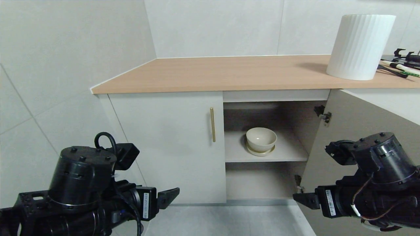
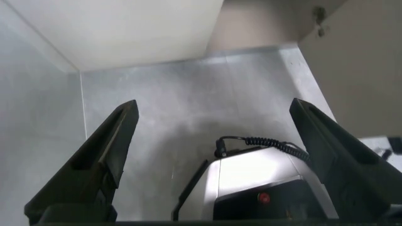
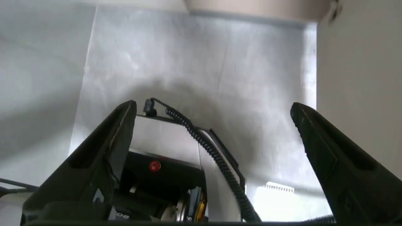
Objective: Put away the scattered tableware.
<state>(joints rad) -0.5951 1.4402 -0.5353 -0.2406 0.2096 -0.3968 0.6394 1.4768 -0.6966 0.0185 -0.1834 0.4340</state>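
A cream bowl point(image 1: 261, 139) sits on a small plate point(image 1: 260, 151) on the middle shelf point(image 1: 288, 151) of the cabinet, whose right door point(image 1: 354, 137) stands wide open. My left gripper point(image 1: 169, 196) is low at the left, well in front of the shut left door point(image 1: 170, 144), and holds nothing. In the left wrist view its fingers point(image 2: 107, 157) are spread wide over the grey floor. My right gripper point(image 1: 303, 200) is low at the right beside the open door, also open and empty, with its fingers point(image 3: 339, 157) wide apart.
A tall white ribbed container point(image 1: 359, 46) stands on the wooden countertop point(image 1: 213, 73) at the right, with several tools point(image 1: 402, 64) behind it. The left door has a brass handle point(image 1: 212, 124). The lower cabinet shelf point(image 1: 259, 183) holds nothing. Tiled wall is at the left.
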